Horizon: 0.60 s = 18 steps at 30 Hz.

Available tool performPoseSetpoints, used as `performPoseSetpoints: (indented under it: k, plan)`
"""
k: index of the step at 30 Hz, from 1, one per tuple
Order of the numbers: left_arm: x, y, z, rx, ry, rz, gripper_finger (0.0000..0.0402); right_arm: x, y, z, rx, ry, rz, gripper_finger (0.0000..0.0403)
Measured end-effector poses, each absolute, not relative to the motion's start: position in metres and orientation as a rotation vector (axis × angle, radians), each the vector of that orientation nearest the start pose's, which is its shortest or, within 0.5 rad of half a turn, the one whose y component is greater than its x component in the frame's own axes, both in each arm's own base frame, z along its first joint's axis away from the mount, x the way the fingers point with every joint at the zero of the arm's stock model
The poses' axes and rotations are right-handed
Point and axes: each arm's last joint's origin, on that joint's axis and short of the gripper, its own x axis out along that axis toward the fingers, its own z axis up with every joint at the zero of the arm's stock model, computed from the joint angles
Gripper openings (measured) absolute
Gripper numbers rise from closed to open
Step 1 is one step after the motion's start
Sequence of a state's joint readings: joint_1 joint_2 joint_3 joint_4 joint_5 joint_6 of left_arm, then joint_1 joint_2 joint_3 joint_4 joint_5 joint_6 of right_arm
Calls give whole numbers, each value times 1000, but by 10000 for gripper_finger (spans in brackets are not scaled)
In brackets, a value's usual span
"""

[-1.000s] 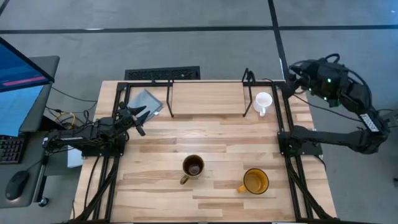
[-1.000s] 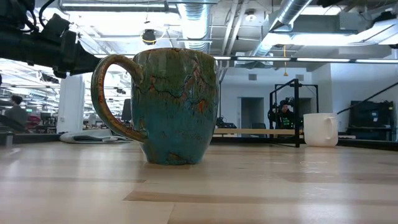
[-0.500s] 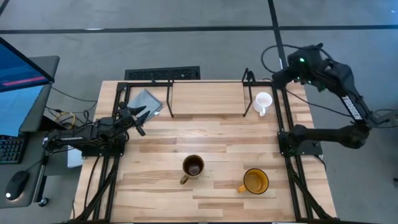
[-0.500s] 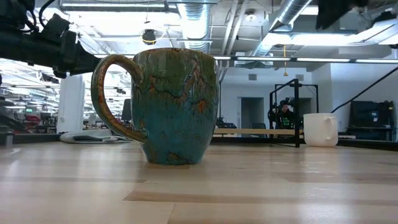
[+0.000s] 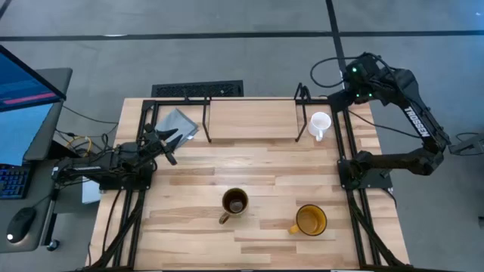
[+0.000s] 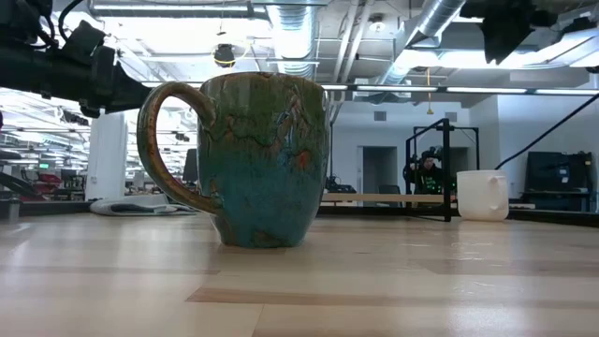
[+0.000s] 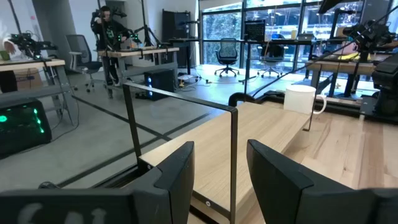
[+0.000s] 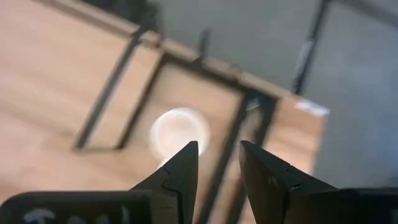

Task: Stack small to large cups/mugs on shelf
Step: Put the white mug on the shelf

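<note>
The small white mug (image 5: 320,123) stands upright on the table just right of the shelf's right legs, also seen in the low view (image 6: 482,195). The dark brown mug (image 5: 235,202), teal-glazed on its side in the low view (image 6: 262,159), and the yellow-orange mug (image 5: 310,220) stand near the table's near edge. The black rod shelf (image 5: 227,100) stands along the far edge. My right gripper (image 5: 354,85) hovers open high over the far right corner, looking down on the white mug (image 8: 179,132). My left gripper (image 5: 168,143) waits open at the table's left side.
A flat black slotted strip (image 5: 198,89) lies beyond the far edge. A grey sheet (image 5: 178,122) lies just left of the shelf. The arms' black frames (image 5: 352,174) flank the table. A monitor and keyboard sit off its left side.
My right arm has swung from beyond the table's right edge toward the far right corner, bringing its gripper leftward to a spot above the white mug and into the top of the low view. The mugs and the left arm have stayed put.
</note>
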<state>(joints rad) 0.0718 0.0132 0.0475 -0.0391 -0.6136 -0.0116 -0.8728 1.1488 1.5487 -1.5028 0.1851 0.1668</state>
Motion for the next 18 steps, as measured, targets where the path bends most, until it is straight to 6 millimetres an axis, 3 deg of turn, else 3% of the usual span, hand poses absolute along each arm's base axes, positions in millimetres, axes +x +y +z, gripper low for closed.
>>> performPoseSetpoints:
  k: [18]
  plan:
    - [89,23,175,-10,1,685,140,135,-170,360,619,1285,-1005,132]
